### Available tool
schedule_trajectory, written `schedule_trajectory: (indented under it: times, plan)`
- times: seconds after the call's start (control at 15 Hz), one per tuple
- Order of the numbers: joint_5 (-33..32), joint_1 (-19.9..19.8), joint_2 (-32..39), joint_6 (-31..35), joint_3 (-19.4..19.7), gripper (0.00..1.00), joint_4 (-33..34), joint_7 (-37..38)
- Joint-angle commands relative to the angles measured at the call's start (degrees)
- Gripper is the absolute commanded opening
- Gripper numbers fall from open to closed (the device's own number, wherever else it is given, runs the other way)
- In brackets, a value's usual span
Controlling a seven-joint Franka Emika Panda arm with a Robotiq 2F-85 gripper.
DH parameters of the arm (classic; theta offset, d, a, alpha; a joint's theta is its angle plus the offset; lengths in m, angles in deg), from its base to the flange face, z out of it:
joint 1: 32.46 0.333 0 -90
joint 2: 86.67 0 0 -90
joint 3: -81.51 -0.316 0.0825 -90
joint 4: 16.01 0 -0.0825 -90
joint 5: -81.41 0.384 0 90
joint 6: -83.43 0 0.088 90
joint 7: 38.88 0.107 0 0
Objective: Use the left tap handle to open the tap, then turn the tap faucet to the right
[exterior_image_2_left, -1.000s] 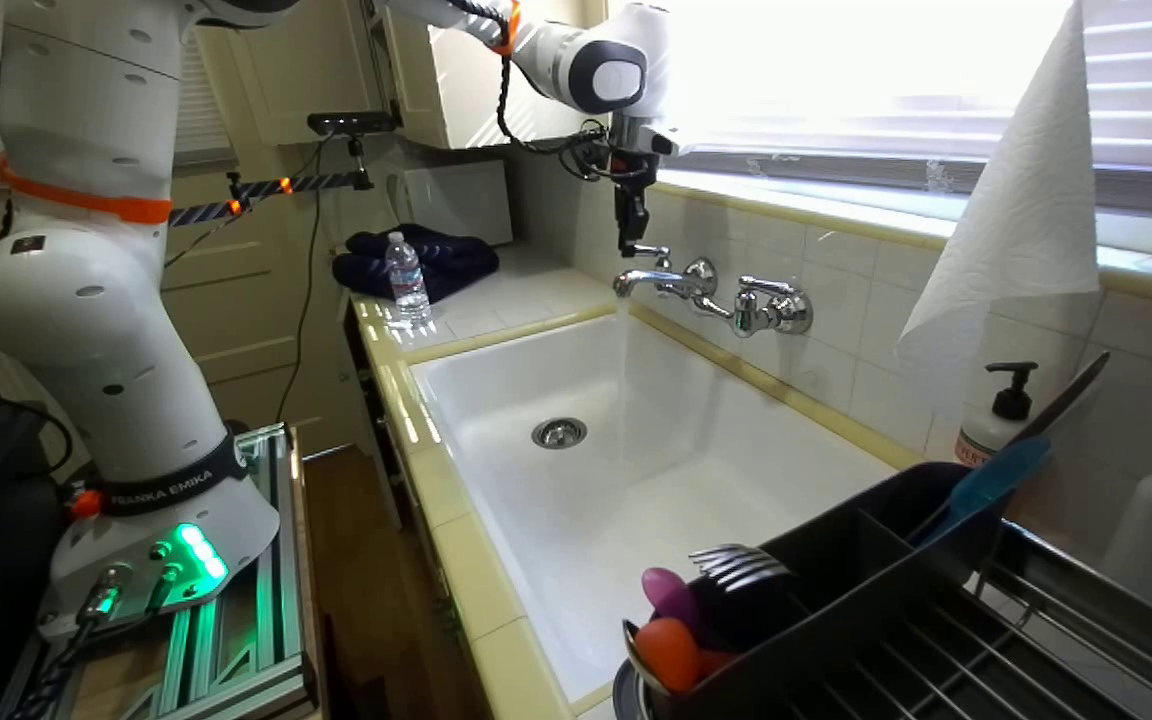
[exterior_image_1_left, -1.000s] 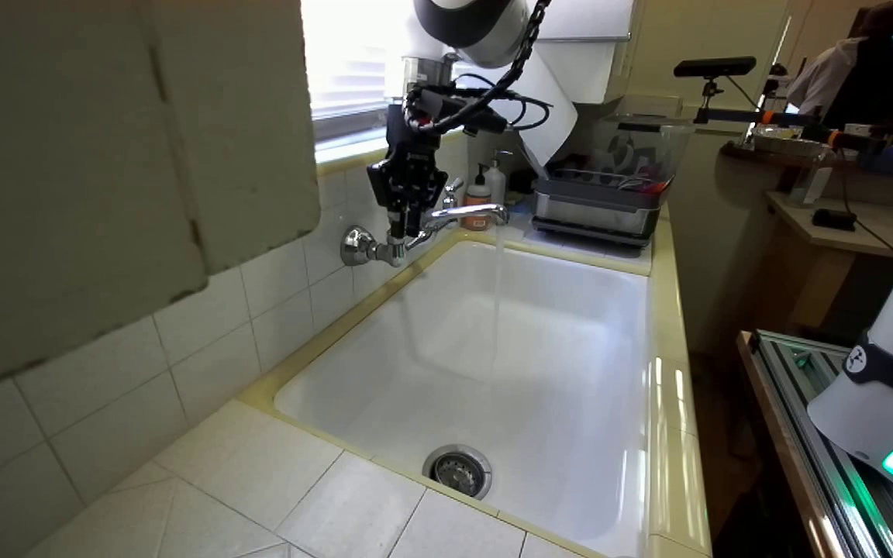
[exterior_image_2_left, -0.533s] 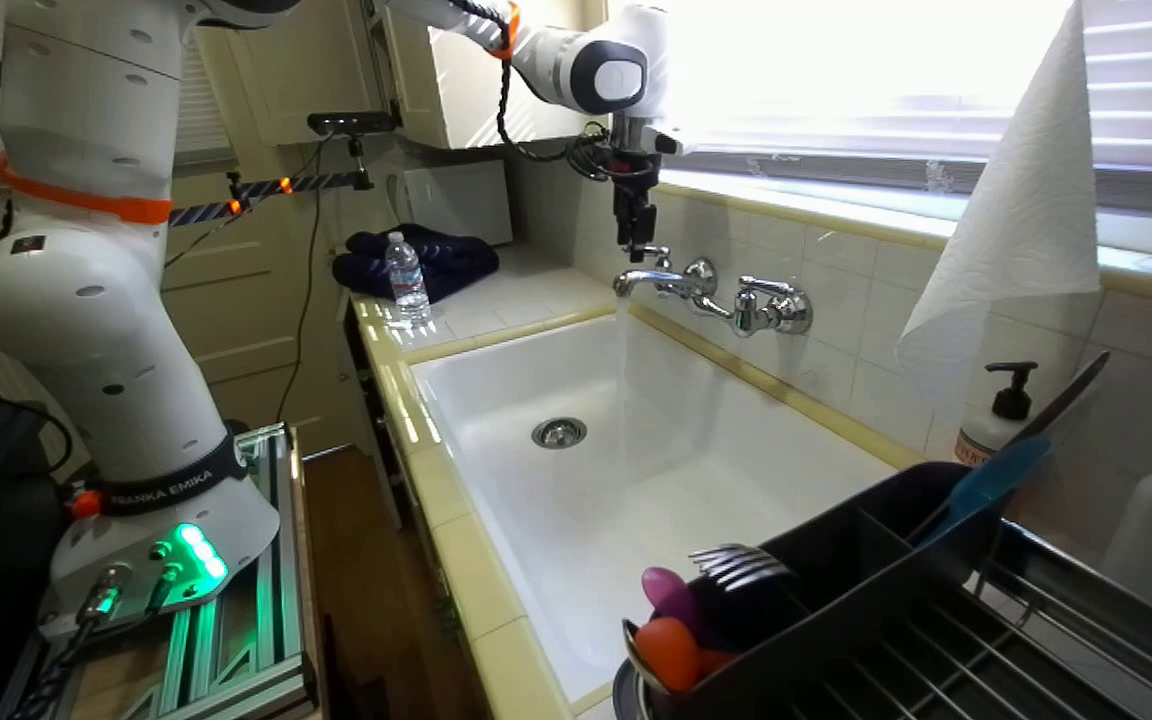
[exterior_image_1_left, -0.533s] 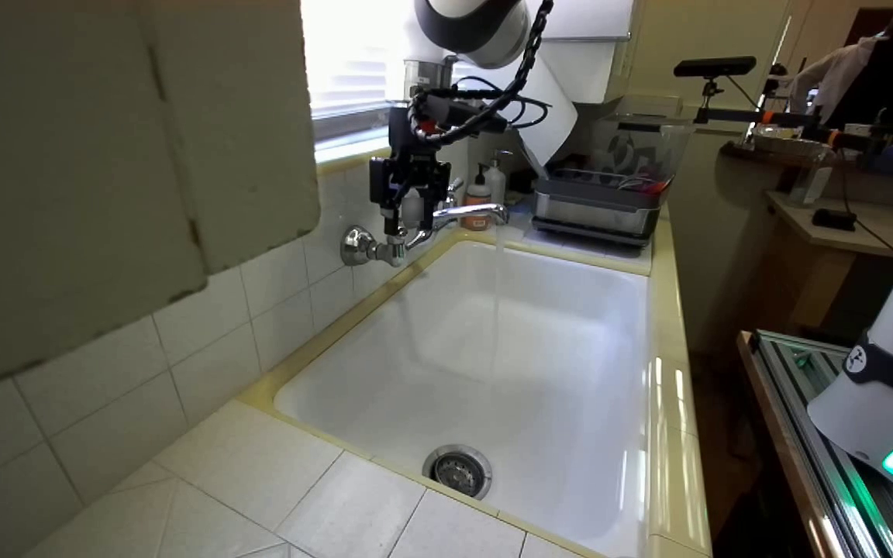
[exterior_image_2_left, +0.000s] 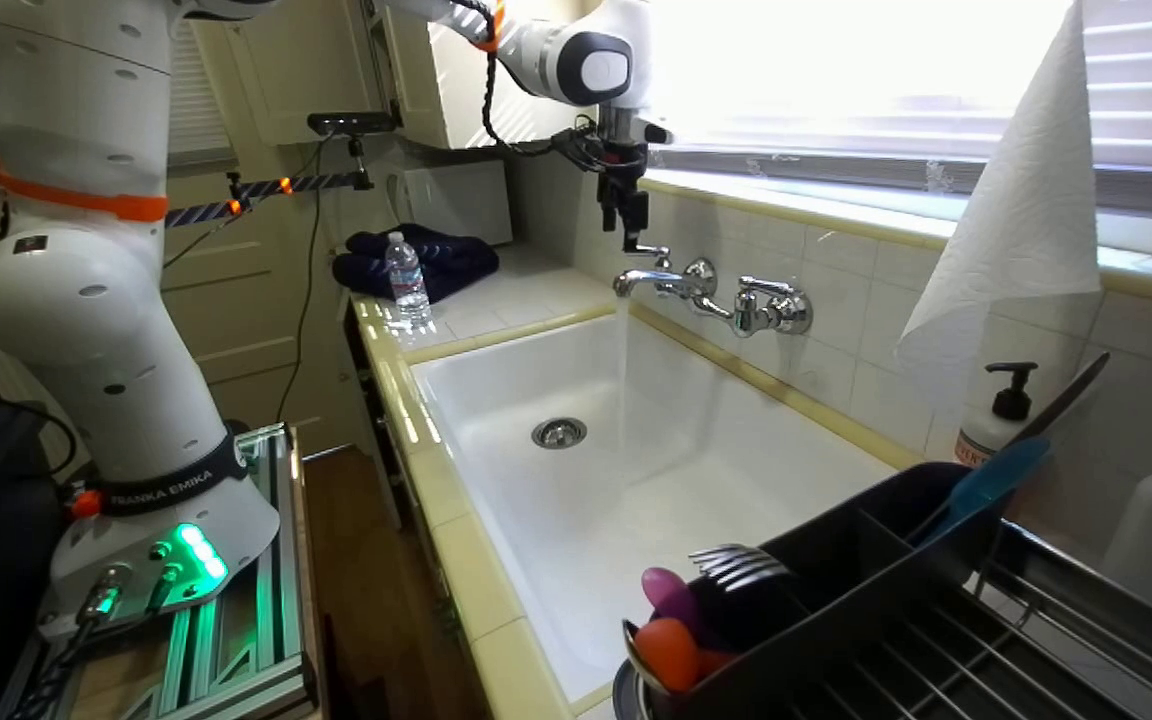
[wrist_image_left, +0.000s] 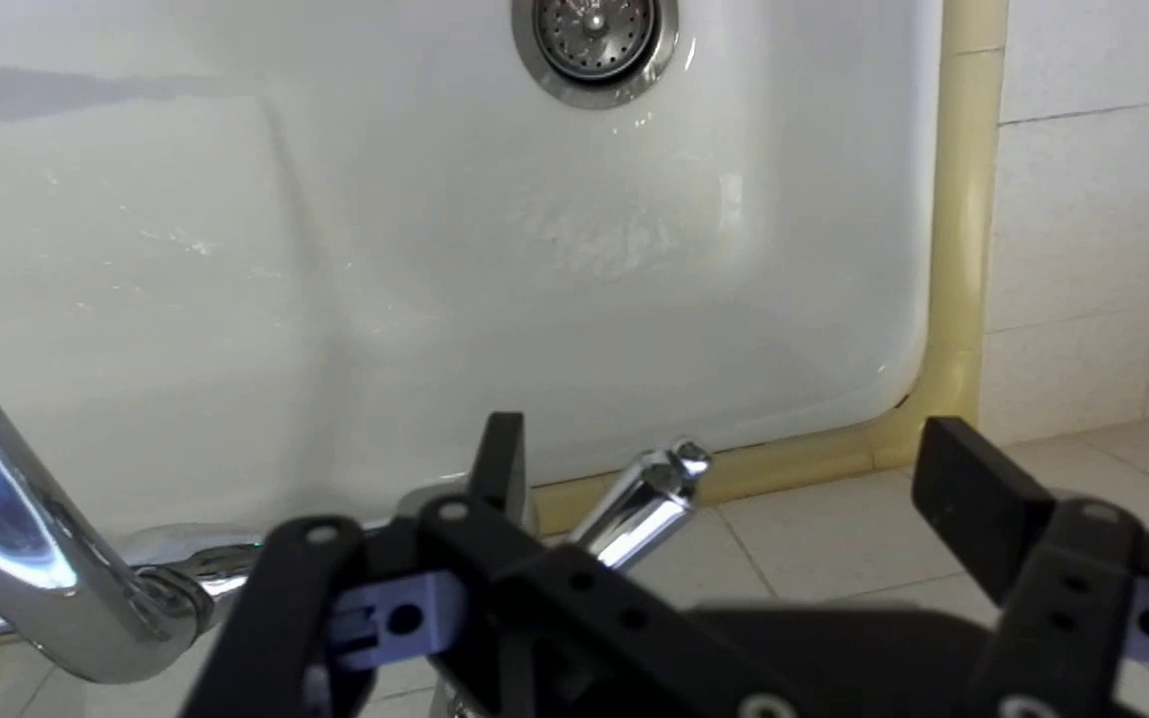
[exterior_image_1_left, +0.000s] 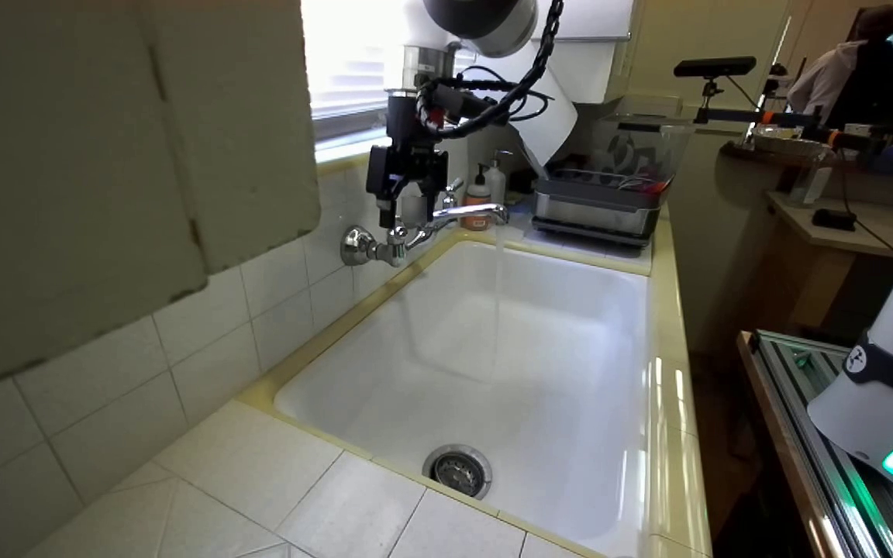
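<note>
The left tap handle [wrist_image_left: 639, 509] lies just below the end effector [wrist_image_left: 726, 449], whose widely parted fingers grip nothing.

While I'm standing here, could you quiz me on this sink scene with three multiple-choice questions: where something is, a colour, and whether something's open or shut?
1. Where does the water from the tap faucet fall?
A. Onto the counter
B. Into the sink
C. Into a pot

2. What colour is the sink's edging?
A. Yellow
B. Black
C. Red

3. How does the end effector stand?
A. Shut
B. Holding a pot
C. Open

Answers
1 B: in both exterior views the water drops from the tap faucet into the sink.
2 A: its yellow shows in all three views.
3 C: its fingers stand apart in the wrist view, the left tap handle seen between them.
</note>
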Motion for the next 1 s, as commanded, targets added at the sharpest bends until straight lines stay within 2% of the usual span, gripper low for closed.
schedule_trajectory:
  times: [0.0, 0.27, 0.53, 0.93]
  plan:
    - [1.0, 0.1, -6.4, 2.8, -1.1, 1.00, -7.2, -3.2]
    - [0.0, -0.2, -13.1, 6.3, -1.2, 1.00, -13.1, -4.6]
    - [0.0, -1.7, -18.8, 11.3, 0.4, 1.00, -18.9, -4.8]
    - [1.3, -5.0, -23.2, 14.7, 3.7, 1.00, -25.5, -6.3]
